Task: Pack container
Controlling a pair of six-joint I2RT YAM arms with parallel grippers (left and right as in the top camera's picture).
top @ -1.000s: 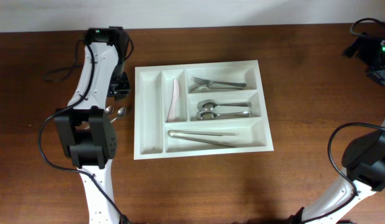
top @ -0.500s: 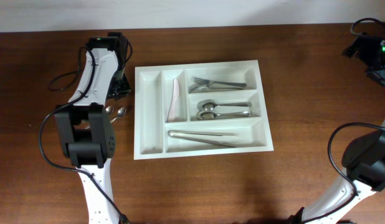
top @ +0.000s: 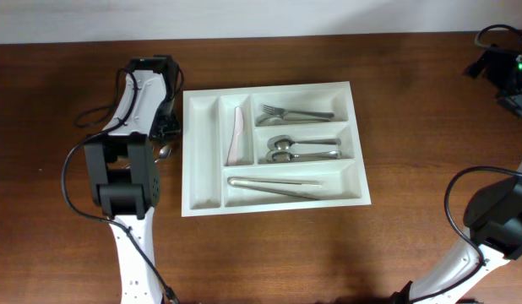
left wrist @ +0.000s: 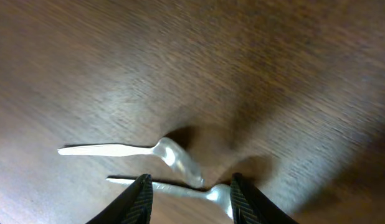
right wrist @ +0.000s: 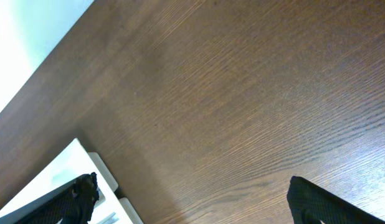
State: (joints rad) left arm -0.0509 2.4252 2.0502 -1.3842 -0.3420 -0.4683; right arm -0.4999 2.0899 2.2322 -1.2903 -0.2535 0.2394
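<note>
The white cutlery tray (top: 205,152) lies mid-table. It holds a white plastic knife (top: 237,135), forks (top: 296,112), spoons (top: 301,149) and long metal pieces (top: 274,183). Two loose metal spoons lie on the table left of the tray, mostly hidden under my left arm in the overhead view (top: 165,153). In the left wrist view one spoon (left wrist: 127,150) lies ahead of the fingers and the other spoon (left wrist: 186,191) lies between them. My left gripper (left wrist: 189,186) is open and low over that spoon, one finger on each side. My right gripper (right wrist: 199,199) is open and empty, above bare table.
A corner of the tray (right wrist: 52,177) shows at the lower left of the right wrist view. The right arm's wrist (top: 504,69) sits at the far right back corner, with cables. A black cable (top: 88,105) trails left of the left arm.
My left gripper has moved toward the tray's left side and down over the two loose spoons, which it now mostly covers from overhead. The right arm has not moved.
</note>
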